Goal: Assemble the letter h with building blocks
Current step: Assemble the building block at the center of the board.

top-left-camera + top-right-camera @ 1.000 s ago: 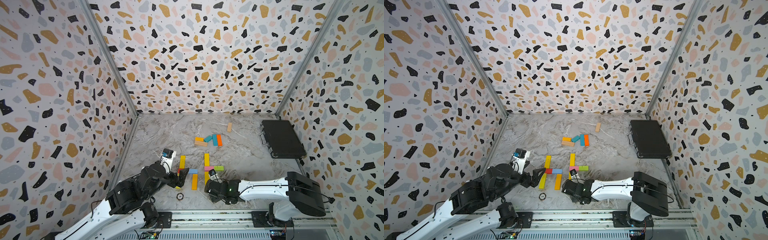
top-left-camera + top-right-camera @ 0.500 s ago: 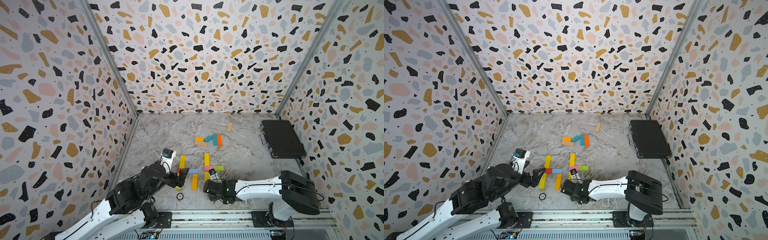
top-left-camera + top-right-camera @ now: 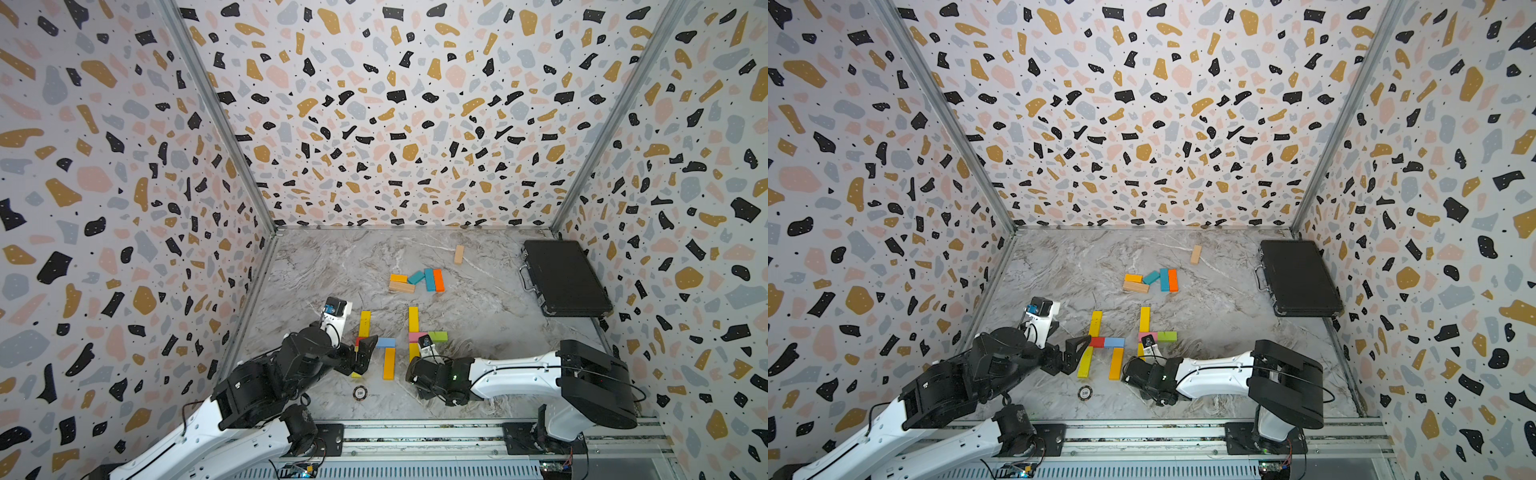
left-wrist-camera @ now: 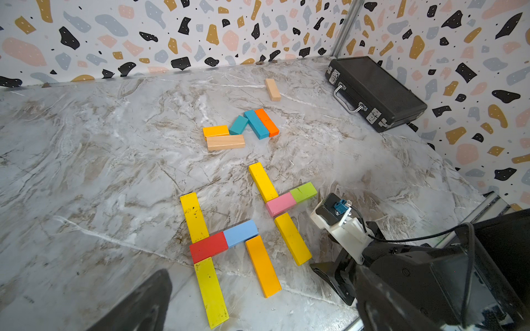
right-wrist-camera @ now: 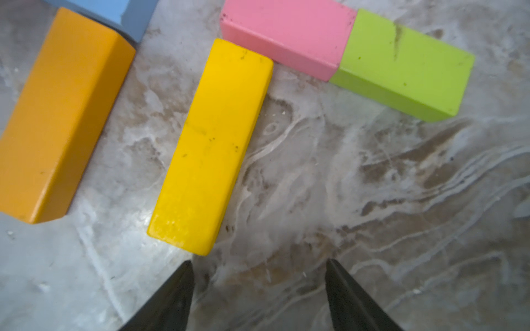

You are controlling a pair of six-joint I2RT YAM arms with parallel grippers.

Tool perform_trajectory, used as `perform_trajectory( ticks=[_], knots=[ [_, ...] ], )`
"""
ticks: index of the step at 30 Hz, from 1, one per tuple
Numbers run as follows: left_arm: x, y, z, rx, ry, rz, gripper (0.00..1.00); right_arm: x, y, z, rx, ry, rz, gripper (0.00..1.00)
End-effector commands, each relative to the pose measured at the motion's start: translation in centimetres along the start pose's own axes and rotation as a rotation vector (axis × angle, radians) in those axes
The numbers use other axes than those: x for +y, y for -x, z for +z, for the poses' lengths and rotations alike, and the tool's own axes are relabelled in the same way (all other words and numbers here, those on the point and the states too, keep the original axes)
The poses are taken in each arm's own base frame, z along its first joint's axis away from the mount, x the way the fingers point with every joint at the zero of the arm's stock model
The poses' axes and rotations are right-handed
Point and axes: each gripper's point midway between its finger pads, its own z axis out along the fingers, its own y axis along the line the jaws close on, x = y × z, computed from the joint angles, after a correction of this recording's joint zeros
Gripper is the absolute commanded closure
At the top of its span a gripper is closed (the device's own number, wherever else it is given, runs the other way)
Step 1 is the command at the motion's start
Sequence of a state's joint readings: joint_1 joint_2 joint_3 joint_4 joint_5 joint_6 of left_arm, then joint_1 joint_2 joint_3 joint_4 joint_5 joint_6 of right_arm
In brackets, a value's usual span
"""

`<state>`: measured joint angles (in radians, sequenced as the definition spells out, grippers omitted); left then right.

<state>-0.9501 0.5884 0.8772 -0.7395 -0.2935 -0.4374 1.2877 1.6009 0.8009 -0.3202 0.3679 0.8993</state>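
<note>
Two groups of building blocks lie flat on the marble floor in both top views. One has a yellow block, a red, a blue, an orange and a second yellow. The other has a yellow, a pink, a green and a lower yellow. My left gripper stands wide open and empty over the first group's near end. My right gripper is open and empty, just short of the lower yellow block's near end.
Loose blocks lie farther back: orange, wood, two teal, orange, and a lone wood one. A black case sits at the right wall. A round disc lies near the front rail.
The right arm's elbow has swung slightly to the left. The blocks, the left arm and both grippers' openings look the same.
</note>
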Motion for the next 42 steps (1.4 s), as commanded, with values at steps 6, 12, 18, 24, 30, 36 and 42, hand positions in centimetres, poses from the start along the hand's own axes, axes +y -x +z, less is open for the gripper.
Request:
perform_trajectory(
  ticks=[6, 12, 18, 24, 30, 36, 42],
  knots=[
    [0.0, 0.4, 0.2, -0.019, 0.004, -0.003, 0.01, -0.6, 0.4, 0.2, -0.006, -0.036, -0.002, 0.26],
    [0.0, 0.4, 0.2, -0.019, 0.003, -0.002, 0.01, -0.6, 0.6, 0.3, -0.015, -0.037, -0.003, 0.26],
    [0.0, 0.3, 0.2, -0.016, 0.003, -0.001, 0.01, -0.6, 0.8, 0.4, -0.019, -0.038, -0.004, 0.26],
    [0.0, 0.3, 0.3, -0.012, 0.005, 0.0, 0.01, -0.7, 1.0, 0.6, -0.023, -0.038, -0.002, 0.26],
    [0.0, 0.3, 0.3, -0.013, 0.005, 0.001, 0.01, -0.5, 1.1, 0.6, -0.023, -0.023, -0.003, 0.25],
    [-0.1, 0.2, 0.5, -0.006, 0.004, 0.002, 0.01, 0.1, 1.6, -0.9, -0.045, 0.045, -0.005, 0.22],
    [0.0, 0.6, 0.2, -0.019, 0.006, 0.004, 0.01, -1.1, 3.2, -5.4, -0.128, 0.106, -0.017, 0.21]
  ],
)
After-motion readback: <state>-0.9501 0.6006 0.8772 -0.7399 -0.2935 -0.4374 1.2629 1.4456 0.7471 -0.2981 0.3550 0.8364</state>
